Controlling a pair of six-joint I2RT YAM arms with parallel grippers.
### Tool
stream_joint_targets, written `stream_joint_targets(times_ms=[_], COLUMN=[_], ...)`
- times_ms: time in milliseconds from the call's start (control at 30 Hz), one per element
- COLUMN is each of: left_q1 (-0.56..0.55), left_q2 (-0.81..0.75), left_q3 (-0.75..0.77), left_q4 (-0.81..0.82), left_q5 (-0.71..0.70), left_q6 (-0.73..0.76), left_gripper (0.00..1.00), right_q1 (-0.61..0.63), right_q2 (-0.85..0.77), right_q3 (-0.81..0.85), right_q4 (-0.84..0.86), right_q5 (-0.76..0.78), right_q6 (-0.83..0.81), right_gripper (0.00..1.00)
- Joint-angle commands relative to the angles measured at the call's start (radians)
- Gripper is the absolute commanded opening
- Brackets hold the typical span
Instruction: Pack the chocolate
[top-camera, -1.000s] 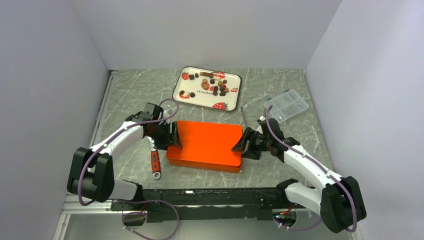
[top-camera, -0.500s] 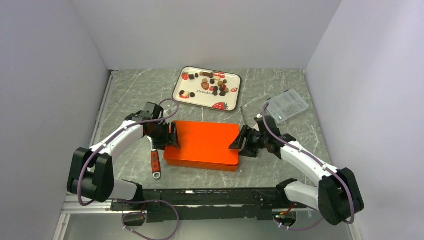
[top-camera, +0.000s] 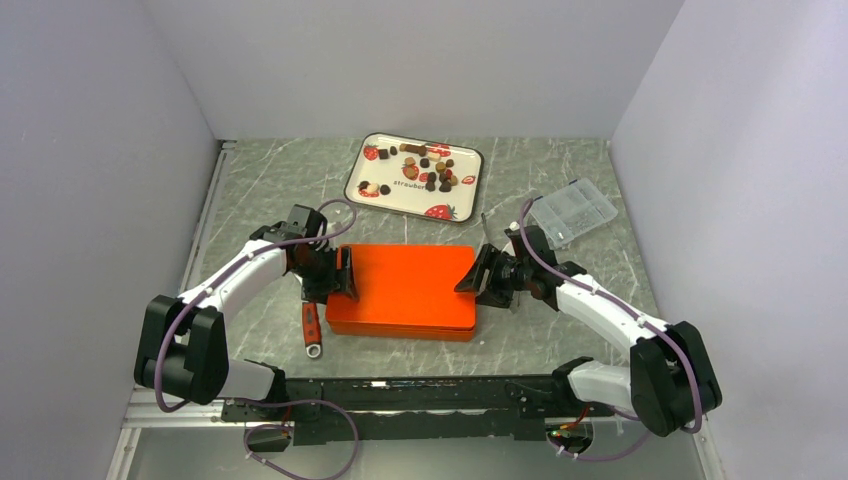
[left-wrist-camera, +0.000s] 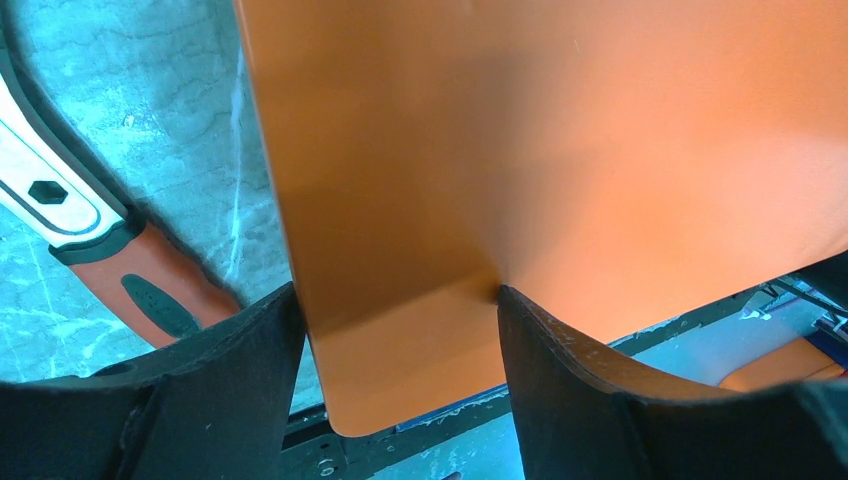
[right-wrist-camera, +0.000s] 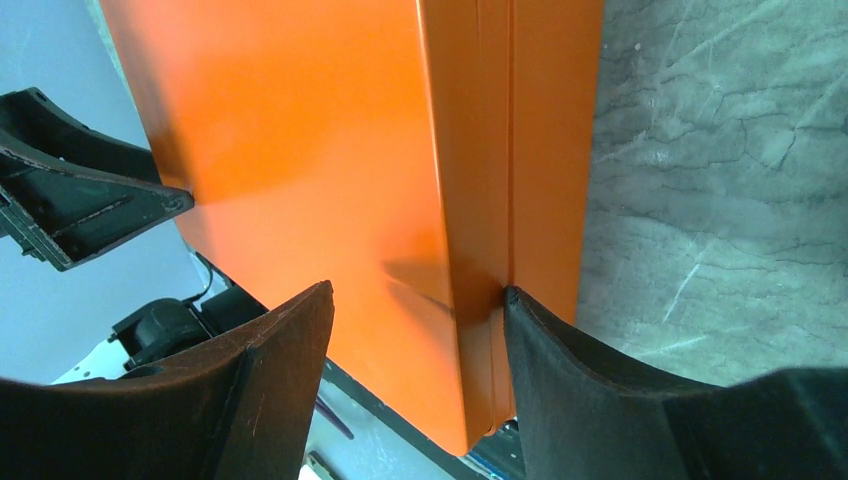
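Note:
The chocolate (top-camera: 432, 170) lies as several small dark and tan pieces on the white strawberry-print tray (top-camera: 358, 180) at the back. A closed orange box (top-camera: 405, 290) lies in the middle. My left gripper (top-camera: 345, 275) is open at the box's left end; in the left wrist view (left-wrist-camera: 395, 295) its fingers straddle the end wall, one finger (left-wrist-camera: 530, 340) at the top edge. My right gripper (top-camera: 478, 275) is open at the right end (right-wrist-camera: 415, 290); one finger (right-wrist-camera: 540, 340) touches the seam between lid and base, and the other stands off above the lid.
A red-handled wrench (top-camera: 311, 325) lies left of the box and also shows in the left wrist view (left-wrist-camera: 120, 270). A clear plastic organizer (top-camera: 572, 210) sits at the right. A thin metal rod (top-camera: 485, 230) lies behind the box's right end.
Both grippers have stayed at the box's ends. The right arm has moved left and away from the bases. The box has shifted slightly left and away from the bases.

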Motion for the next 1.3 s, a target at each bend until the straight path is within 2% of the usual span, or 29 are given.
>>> stream_joint_targets(times_ms=[0,467,1033,1267], left_q1=[-0.013,0.013,0.046,0.047], left_q2=[-0.012,-0.010,-0.007,-0.002], left_q3=[0.033,0.032,-0.012,-0.029], left_q4=[0.015,0.006,-0.009,0.019], left_q5=[0.166,0.277,0.333,0.331], left_q6=[-0.030,-0.028,-0.007,-0.018], left_gripper=[0.70,0.71,0.60,0.59], right_q1=[0.027,0.029,0.030,0.032], right_q2=[0.020,-0.016,-0.025,-0.065], right_q3=[0.003,0.032,0.087,0.129], right_q4=[0.050,0.019,-0.057,-0.125], right_q5=[-0.009,-0.042,-0.039,-0.033], right_q6=[-0.005,-0.010,-0.036,-0.047], right_gripper=[0.65,0.65,0.64,0.64])
